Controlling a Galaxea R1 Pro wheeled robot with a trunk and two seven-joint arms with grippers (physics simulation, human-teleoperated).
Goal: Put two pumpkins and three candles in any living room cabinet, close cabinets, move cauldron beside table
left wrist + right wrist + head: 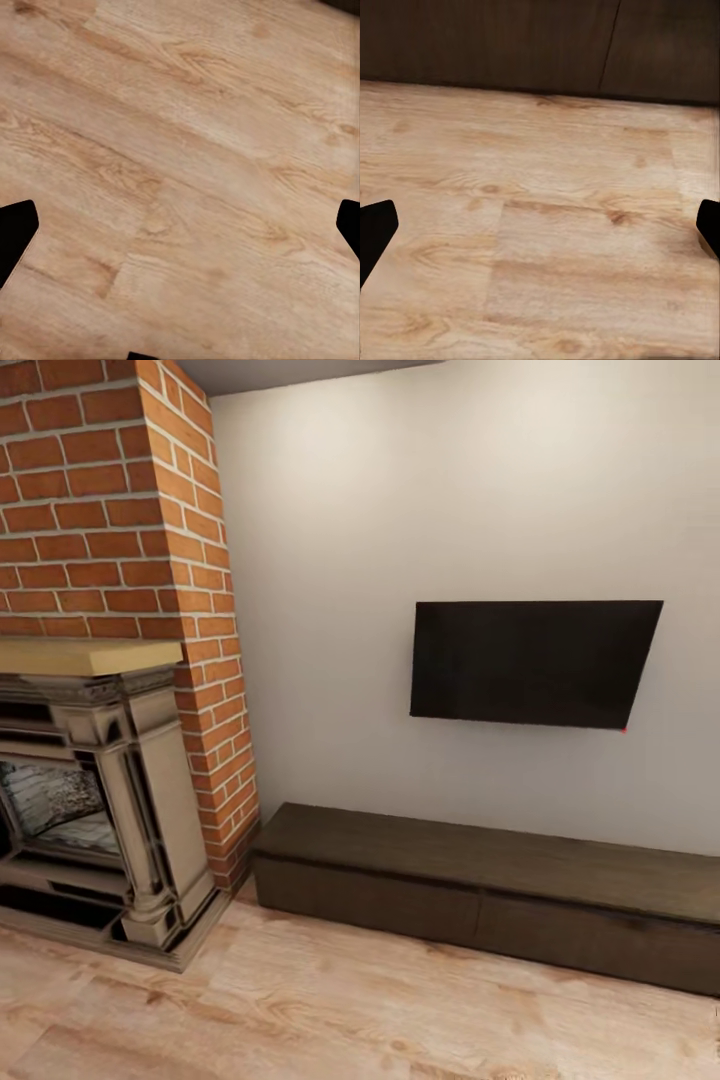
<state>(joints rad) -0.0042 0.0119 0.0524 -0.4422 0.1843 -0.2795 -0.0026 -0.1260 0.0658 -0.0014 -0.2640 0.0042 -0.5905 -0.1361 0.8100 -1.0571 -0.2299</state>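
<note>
Both end effectors spread wide, left end effector [180, 225] and right end effector [540, 225], above plank floor [180, 135]

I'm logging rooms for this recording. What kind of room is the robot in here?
Most likely a living room: a red brick fireplace, a wall-mounted TV, and beneath it a long, low, dark wooden cabinet on a light wood plank floor.

Dark brown cabinet [500, 890], red brick fireplace [110, 510], black TV [535, 662], light wood-grain floor [330, 1010]
</note>
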